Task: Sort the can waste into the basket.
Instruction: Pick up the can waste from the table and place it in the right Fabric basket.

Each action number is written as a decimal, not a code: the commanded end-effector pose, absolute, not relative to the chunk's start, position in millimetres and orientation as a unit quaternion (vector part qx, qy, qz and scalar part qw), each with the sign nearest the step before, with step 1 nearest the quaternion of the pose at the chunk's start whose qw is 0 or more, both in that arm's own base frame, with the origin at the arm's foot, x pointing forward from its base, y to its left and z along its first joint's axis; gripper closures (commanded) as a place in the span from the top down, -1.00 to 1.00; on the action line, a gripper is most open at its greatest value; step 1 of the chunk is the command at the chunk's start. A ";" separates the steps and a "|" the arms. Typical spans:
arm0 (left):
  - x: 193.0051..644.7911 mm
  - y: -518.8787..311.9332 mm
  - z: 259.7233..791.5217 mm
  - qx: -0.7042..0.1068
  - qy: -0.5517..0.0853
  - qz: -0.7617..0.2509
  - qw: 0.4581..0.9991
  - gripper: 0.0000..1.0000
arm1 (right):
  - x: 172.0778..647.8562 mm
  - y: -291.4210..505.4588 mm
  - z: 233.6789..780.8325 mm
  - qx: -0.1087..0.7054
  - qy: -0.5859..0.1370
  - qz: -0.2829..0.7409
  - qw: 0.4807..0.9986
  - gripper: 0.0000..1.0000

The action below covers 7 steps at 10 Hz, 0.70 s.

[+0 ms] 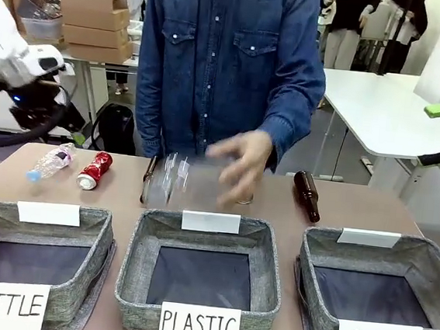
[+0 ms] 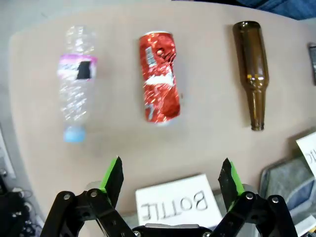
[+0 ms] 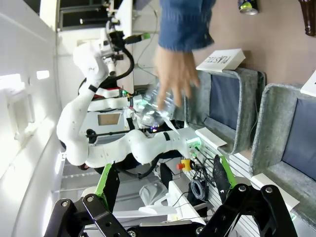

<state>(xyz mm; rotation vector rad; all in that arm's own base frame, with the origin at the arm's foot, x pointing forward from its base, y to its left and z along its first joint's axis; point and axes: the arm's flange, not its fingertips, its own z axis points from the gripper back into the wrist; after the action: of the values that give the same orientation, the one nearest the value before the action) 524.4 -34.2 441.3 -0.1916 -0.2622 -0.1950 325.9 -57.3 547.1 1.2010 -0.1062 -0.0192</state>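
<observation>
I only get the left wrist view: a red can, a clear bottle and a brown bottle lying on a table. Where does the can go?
Observer: Into the CAN basket, the one farthest to the robot's right in a row of three. Nothing lies in it.
Operator: Is anybody else at the table?
Observer: Yes. A person's hand, blurred with motion, seems to hold a clear plastic bottle just behind the PLASTIC basket.
Operator: What is the second arm doing?
Observer: The right gripper is open and holds nothing.
</observation>
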 end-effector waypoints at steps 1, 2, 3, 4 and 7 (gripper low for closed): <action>555.4 -49.8 426.8 -0.068 -0.123 -0.084 0.986 1.00 | 326.3 -59.1 548.7 0.562 -0.054 0.004 0.825 1.00; 569.9 -57.6 409.8 -0.062 -0.117 -0.086 0.987 1.00 | 326.3 -59.1 548.7 0.562 -0.054 0.004 0.825 1.00; 580.4 -67.8 393.7 -0.058 -0.110 -0.085 0.989 1.00 | 326.3 -59.1 548.7 0.562 -0.054 0.004 0.825 1.00; 591.6 -73.4 377.3 -0.037 -0.108 -0.085 0.990 1.00 | 326.3 -59.1 548.7 0.562 -0.054 0.004 0.825 1.00; 613.0 -72.1 344.5 -0.023 -0.078 -0.077 0.994 1.00 | 326.3 -59.1 548.7 0.562 -0.054 0.004 0.825 1.00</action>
<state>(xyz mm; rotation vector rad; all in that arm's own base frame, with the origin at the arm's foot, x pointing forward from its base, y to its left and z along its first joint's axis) 604.3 -69.6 342.0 -0.0512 -0.1822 -0.1761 326.1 -57.7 548.0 1.2000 -0.1079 -0.0183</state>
